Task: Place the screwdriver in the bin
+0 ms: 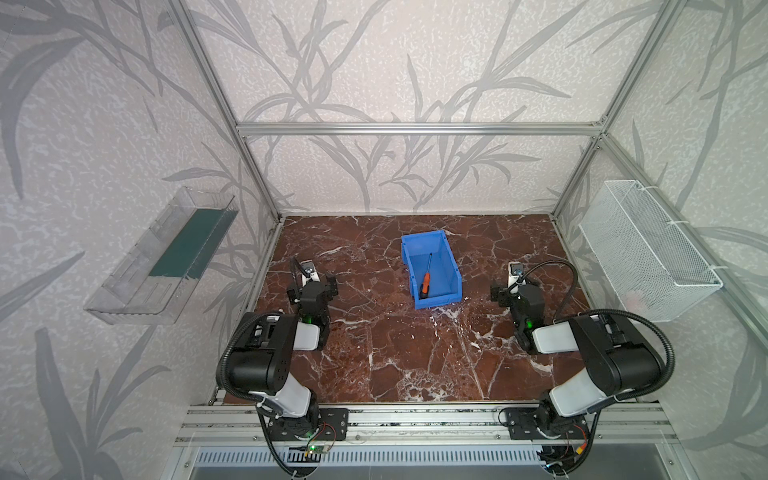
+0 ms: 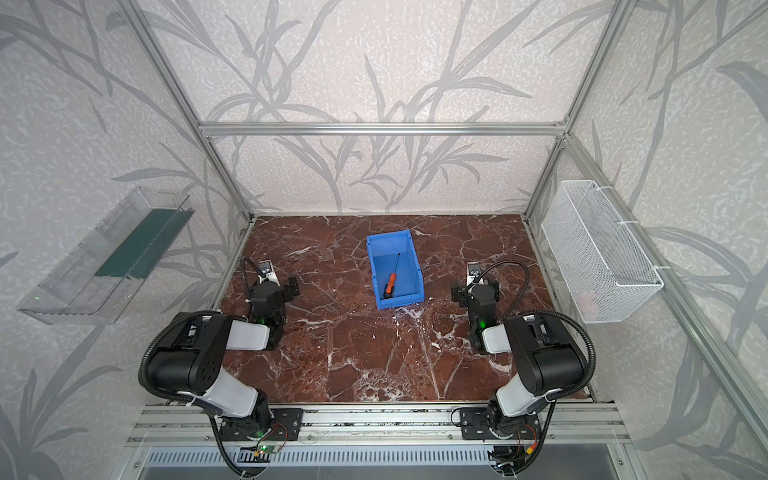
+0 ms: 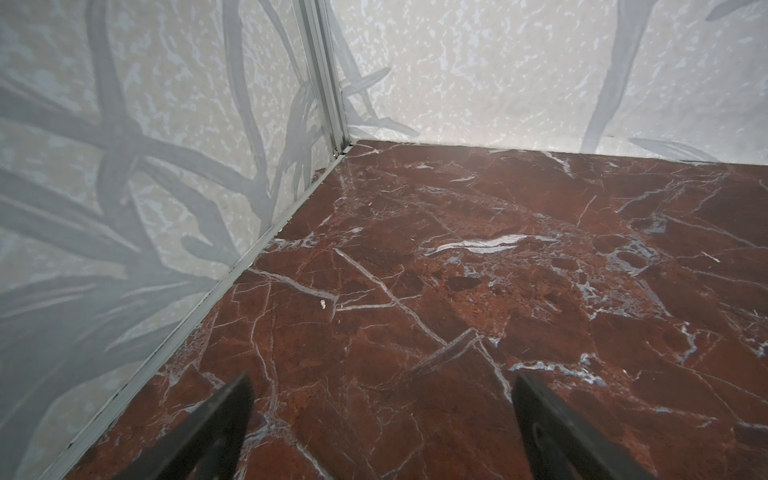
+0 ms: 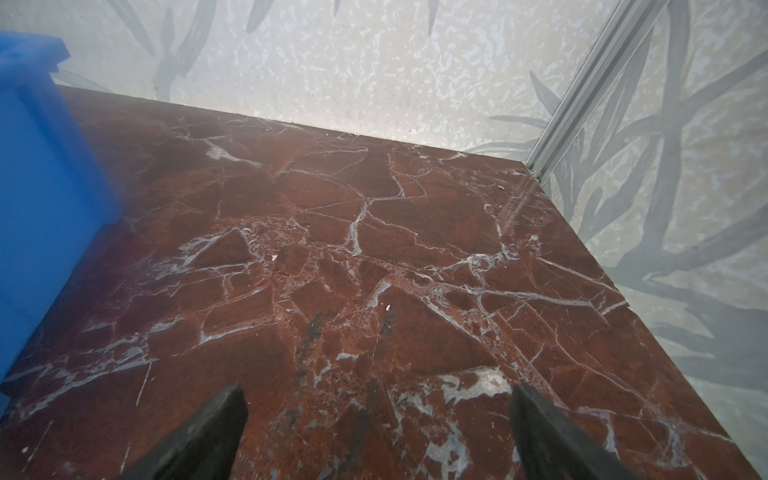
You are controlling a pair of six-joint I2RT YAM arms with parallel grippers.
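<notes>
Top views both show the screwdriver (image 1: 426,277) lying flat inside the bin (image 1: 438,302), so the task looks done, and therefore the left hand (image 3: 382,386) and right hand (image 4: 378,395) hang wide and empty, well apart from it.

The screwdriver (image 1: 426,277) lay inside the bin (image 1: 408,270), which stood on the desk (image 1: 374,353) toward the back middle. The left arm (image 1: 266,353) sat to its left and the right arm (image 1: 611,353) to its right, both nearer the front.
</notes>
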